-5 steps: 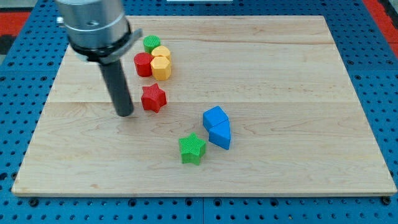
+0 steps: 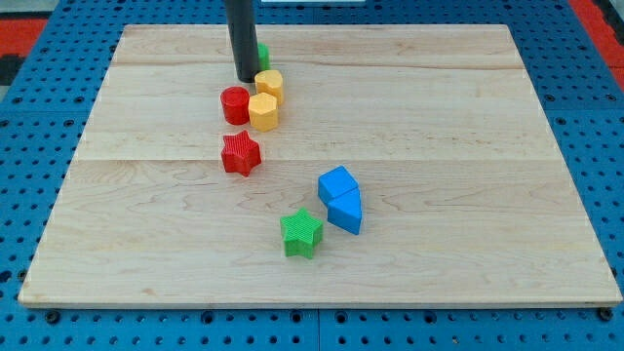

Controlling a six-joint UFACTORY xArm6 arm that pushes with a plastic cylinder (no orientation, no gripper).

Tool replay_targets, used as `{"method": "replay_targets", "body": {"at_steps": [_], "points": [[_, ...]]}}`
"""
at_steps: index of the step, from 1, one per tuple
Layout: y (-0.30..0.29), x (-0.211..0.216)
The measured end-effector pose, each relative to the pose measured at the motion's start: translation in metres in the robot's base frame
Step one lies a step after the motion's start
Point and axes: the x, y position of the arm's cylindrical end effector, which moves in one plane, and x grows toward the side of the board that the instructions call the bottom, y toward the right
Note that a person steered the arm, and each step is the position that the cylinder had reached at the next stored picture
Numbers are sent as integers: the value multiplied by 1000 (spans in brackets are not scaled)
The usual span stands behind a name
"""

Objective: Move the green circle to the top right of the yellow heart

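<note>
since half a second my tip [image 2: 246,78] went from beside the red star [image 2: 240,153] up to the green circle [image 2: 261,54], which it mostly hides, just above-left of the yellow heart [image 2: 270,83], so the push to its top right remains; no claw exists here.

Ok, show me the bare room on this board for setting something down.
The view's right side, beyond the blue blocks, is bare. So is the bottom left, below the red star. Crowded: top centre, where my tip meets the green circle, yellow and red blocks.

Bright even overhead light, soft short shadows under blocks, sharp focus throughout, no glare, no visible edge distortion
</note>
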Motion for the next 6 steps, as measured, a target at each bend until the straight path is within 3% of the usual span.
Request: {"method": "replay_targets", "body": {"at_steps": [2, 3, 5, 6], "points": [[-38, -16], [39, -25], [50, -14], [88, 29]]}}
